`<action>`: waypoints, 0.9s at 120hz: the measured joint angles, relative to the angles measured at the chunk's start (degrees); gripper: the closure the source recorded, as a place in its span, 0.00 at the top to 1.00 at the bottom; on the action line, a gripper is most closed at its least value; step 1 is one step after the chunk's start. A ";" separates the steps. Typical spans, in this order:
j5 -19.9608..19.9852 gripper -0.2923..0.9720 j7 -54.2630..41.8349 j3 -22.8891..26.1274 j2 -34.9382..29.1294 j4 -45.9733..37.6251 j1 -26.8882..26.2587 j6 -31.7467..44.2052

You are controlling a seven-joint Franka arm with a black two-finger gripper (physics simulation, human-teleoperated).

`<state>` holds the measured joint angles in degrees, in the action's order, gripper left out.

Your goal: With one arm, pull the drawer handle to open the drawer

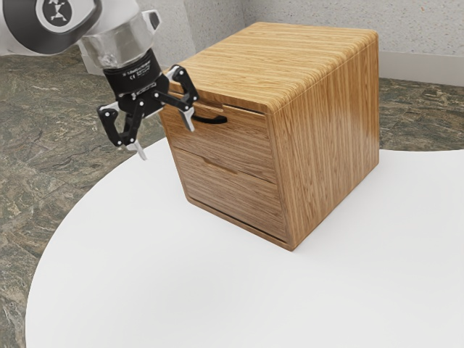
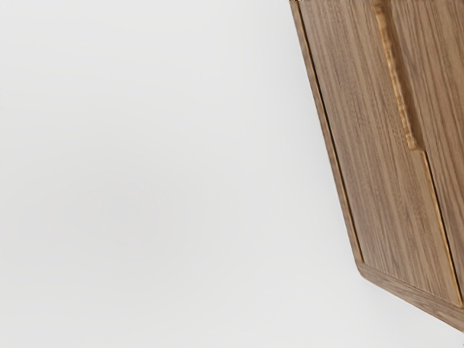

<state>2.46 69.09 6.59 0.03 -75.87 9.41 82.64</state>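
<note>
Plainly the jaws stand wide open with nothing between them, hanging off the front corner of the cabinet (image 1: pixel 326 123). One fingertip (image 1: pixel 191 125) lies just beside the near end of the black handle (image 1: pixel 212 119); I cannot tell whether it touches. The handle sits on the upper drawer (image 1: pixel 235 145), at about 2 o'clock from the middle of the jaws. That drawer's front looks level with the lower drawer (image 1: pixel 232 190), so I judge it not yet pulled. The cabinet stands toward 1 o'clock on the white bench (image 1: pixel 181 290).

The risks, as I judge them, start with the jaws not being around the handle. Closing here would catch air or pinch only its tip, and a pull would then slip off. A finger could also jam against the drawer front instead of passing behind the bar. If the pull runs off the drawer's own line and the cabinet is not fixed down, the cabinet may slide or twist rather than the drawer coming out.

The exterior view gives the handle, the spread of the jaws and their offset from it. The wrist view gives instead the bare bench beneath the hand and a slanted stretch of the cabinet's front with its seams, which suggests the hand is not aimed squarely at the drawer.
</note>
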 joint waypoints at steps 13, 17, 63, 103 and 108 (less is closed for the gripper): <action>0.00 0.75 1.06 0.00 0.00 0.02 0.33 0.02; 0.00 0.75 1.34 0.00 0.00 -0.01 0.44 0.03; 1.26 0.74 3.49 -0.63 -0.25 0.12 1.25 0.02; -0.49 0.75 6.95 -3.83 1.77 9.02 6.58 4.38; -0.42 0.75 7.43 -3.86 3.02 8.93 7.87 6.19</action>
<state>2.03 76.52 2.74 3.05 -66.94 17.27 88.83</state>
